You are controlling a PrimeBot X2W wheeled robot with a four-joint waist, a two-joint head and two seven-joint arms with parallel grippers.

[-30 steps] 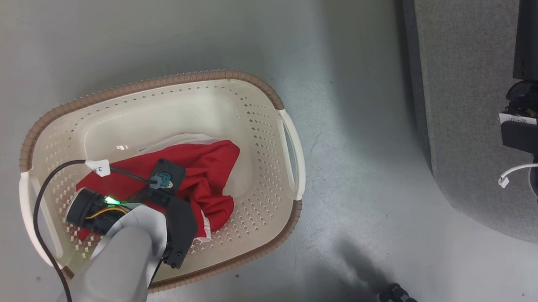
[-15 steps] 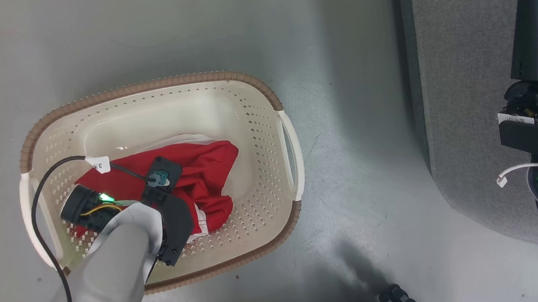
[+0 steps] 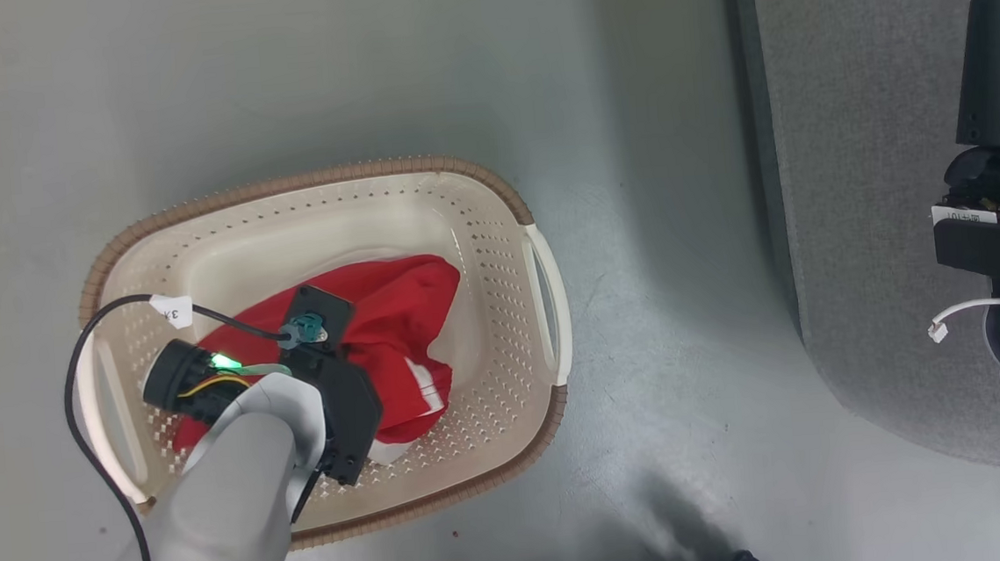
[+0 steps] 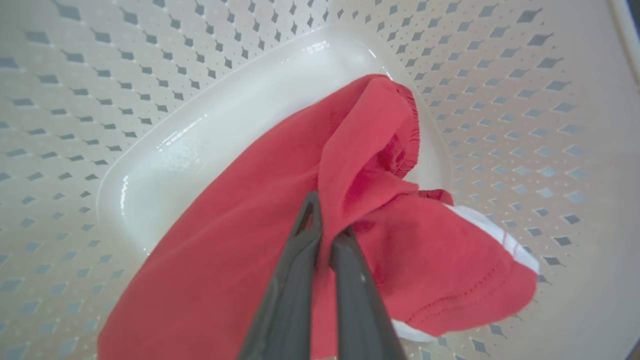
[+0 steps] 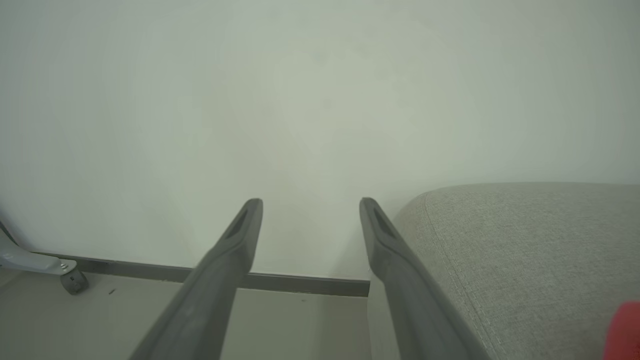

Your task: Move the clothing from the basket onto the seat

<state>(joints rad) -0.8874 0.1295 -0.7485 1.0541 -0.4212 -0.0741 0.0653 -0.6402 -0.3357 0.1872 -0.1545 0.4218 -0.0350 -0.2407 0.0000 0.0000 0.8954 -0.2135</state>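
The left fingers [image 4: 317, 225] are pressed together, pinching a raised fold of the red clothing [image 4: 240, 250]; the clothing lies bunched inside the basket [image 3: 498, 245] on the floor [image 3: 663, 348]; the right fingers [image 3: 996, 52] stand spread and empty above the seat [image 3: 861, 158]; the seat lies well apart to the basket's right, so the carry probably runs up, then rightward.

Finger ends: two long dark fingers of the left gripper [image 4: 327, 216], partly buried in a fold of the soft bright red garment [image 4: 240, 250].
Garment: lower edge cut by the left wrist view's bottom; in the head view, near side under the pale grey forearm [image 3: 224, 493].
Basket: cream-white perforated plastic basket [image 3: 498, 254], near rim behind that forearm.
Seat: large grey fabric seat cushion [image 3: 861, 158], running off top and right.
Red blur [image 5: 624, 330]: cropped at the right wrist view's corner, perhaps fabric.
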